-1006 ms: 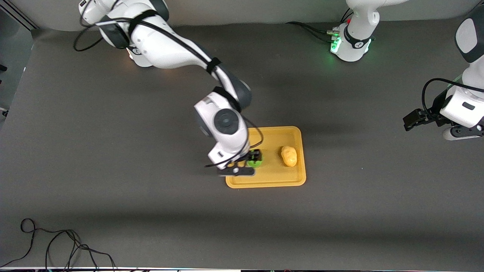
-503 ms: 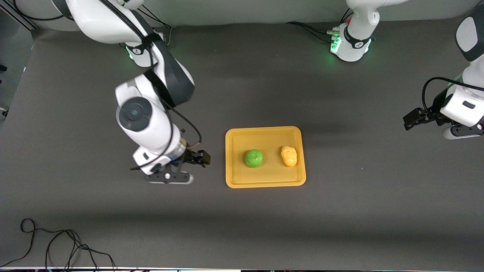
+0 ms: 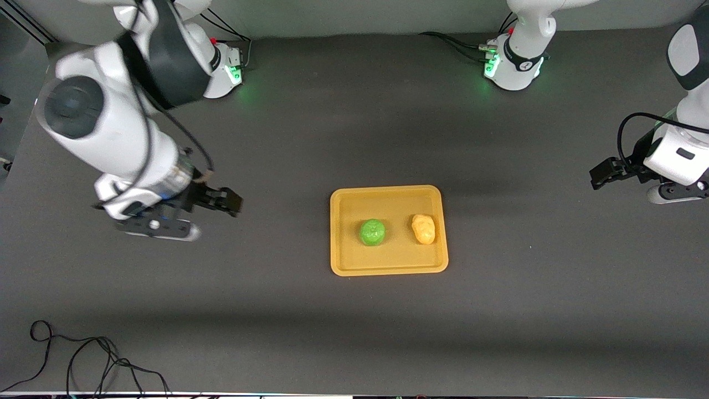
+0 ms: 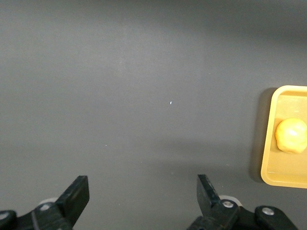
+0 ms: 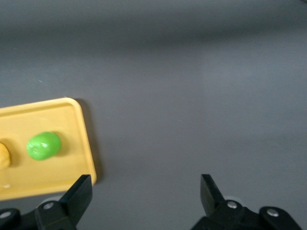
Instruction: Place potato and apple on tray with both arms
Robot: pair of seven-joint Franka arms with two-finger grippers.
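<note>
i see the apple (image 3: 373,232) and potato (image 3: 424,229) resting apart on the tray (image 3: 388,266), potato at the apple's 3 o'clock. right gripper (image 3: 224,201) and left gripper (image 3: 601,176) hang wide open, empty, over bare table (image 3: 332,332).

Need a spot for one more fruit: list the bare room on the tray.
Free: the tray floor from the apple to the rim at the right arm's end, and the strips along both long rims. Tight: the gap between apple and potato.

The right gripper (image 3: 224,200) let go of the apple (image 3: 372,232), left it sitting on the tray (image 3: 388,267) beside the potato (image 3: 424,229), and swung away, empty, toward the right arm's end of the table.
</note>
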